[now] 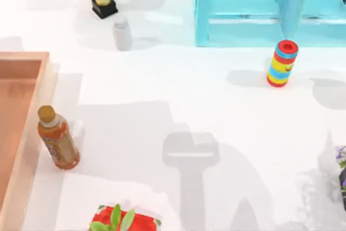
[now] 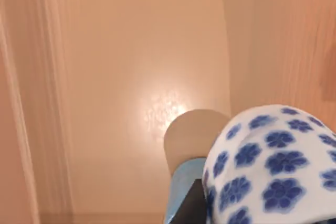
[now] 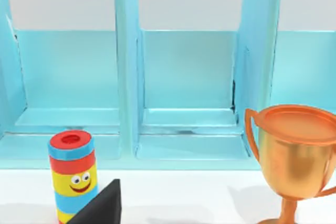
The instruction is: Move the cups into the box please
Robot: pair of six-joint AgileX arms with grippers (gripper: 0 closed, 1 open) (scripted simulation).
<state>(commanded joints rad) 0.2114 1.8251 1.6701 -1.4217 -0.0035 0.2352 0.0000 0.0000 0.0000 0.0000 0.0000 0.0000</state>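
Left wrist view: the floral white cup (image 2: 273, 166) sits close under the camera above the wooden box (image 2: 131, 51) floor, touching the blue cup (image 2: 181, 192). Whether the left gripper's fingers clamp it cannot be told. Judged next: straight down, then release.

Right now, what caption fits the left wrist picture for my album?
White floral cup hangs above the wooden box, with the blue cup beside it.

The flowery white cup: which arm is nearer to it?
The left. Its wrist view has the white cup right up close, over the wooden box floor. The right arm's wrist view faces the turquoise cabinet and striped cylinder instead.
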